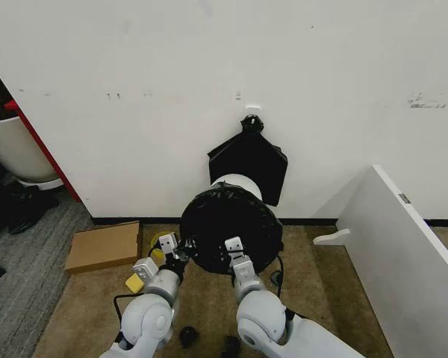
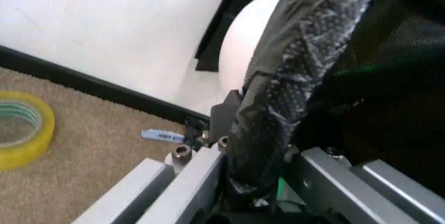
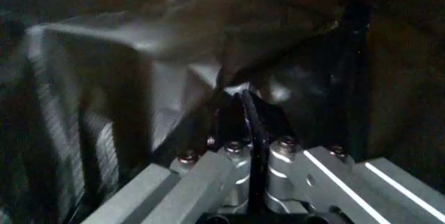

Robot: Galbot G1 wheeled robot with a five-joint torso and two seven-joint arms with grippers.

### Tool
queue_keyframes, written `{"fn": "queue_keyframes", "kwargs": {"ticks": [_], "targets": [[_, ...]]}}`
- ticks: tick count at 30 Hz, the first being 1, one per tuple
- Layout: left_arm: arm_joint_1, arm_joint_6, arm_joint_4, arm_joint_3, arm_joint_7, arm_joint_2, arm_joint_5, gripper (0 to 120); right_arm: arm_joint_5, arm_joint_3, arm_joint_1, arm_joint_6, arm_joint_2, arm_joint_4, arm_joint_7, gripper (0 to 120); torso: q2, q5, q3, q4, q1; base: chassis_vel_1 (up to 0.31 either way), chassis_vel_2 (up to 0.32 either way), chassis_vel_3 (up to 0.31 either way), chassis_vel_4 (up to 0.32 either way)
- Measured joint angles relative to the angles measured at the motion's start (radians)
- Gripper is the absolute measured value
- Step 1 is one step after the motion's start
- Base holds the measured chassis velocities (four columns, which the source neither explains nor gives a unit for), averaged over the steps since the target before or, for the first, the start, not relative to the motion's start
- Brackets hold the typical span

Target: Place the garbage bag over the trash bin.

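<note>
The garbage bag (image 1: 228,227), glossy black and crinkled, is spread over the mouth of the trash bin (image 1: 239,182), whose white wall shows behind it. My left gripper (image 1: 181,252) is at the bag's near left edge, shut on a bunched fold of the garbage bag (image 2: 278,94) beside the white bin (image 2: 250,41). My right gripper (image 1: 230,250) is at the near middle of the bag. Its fingers are closed on a thin sheet of the black bag (image 3: 174,52).
A flat black bundle (image 1: 250,160) hangs on the wall behind the bin. A cardboard box (image 1: 104,246) and a yellow tape roll (image 2: 21,130) lie on the carpet to the left. A white panel (image 1: 403,253) leans at the right; a white tub (image 1: 15,149) stands far left.
</note>
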Motion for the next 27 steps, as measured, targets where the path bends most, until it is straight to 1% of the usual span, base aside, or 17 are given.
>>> {"fn": "queue_keyframes", "kwargs": {"ticks": [1,4,8,10,15,22,24,27], "targets": [[0.003,0.000,0.000,0.003,0.001,-0.001,0.004,0,0.031,0.004,0.016,-0.033,0.010,-0.010,0.019,0,0.000,0.0000,0.000,0.0000,0.000,0.000,0.000,0.000,0.000],[0.005,0.000,-0.001,0.005,0.002,-0.003,0.009,0,0.048,0.008,0.032,-0.050,0.020,-0.026,0.030,0,0.000,0.0000,0.000,0.0003,0.000,0.000,0.000,0.000,0.000],[0.016,0.000,-0.007,0.006,0.004,-0.005,0.019,0,0.104,0.015,0.120,-0.079,0.054,-0.110,0.085,0,0.000,0.0000,0.000,0.0004,0.000,0.000,0.000,0.000,0.000],[0.023,-0.001,-0.013,0.002,0.005,-0.003,0.019,0,0.102,0.017,0.152,-0.079,0.059,-0.156,0.092,0,0.000,0.0000,0.000,0.0003,0.000,0.000,0.000,0.000,0.000],[0.033,-0.003,-0.020,0.003,0.006,-0.004,0.020,0,0.072,0.033,0.186,-0.079,0.079,-0.238,0.086,0,0.000,0.0000,0.000,0.0003,0.000,0.000,0.000,0.000,0.000],[0.042,0.001,-0.044,0.017,0.006,-0.011,0.020,0,0.014,0.047,0.218,-0.076,0.105,-0.309,0.067,0,0.000,-0.0001,0.000,0.0003,0.000,0.000,0.000,0.000,0.000],[0.048,0.004,-0.051,0.020,0.007,-0.012,0.022,0,-0.021,0.055,0.224,-0.057,0.111,-0.331,0.053,0,0.000,0.0000,0.000,0.0004,0.000,0.000,0.000,0.000,0.000],[0.049,0.004,-0.051,0.019,0.008,-0.012,0.023,0,-0.098,0.057,0.213,0.019,0.100,-0.334,0.010,0,0.000,0.0000,0.000,0.0004,0.000,0.000,0.000,0.000,0.000]]}}
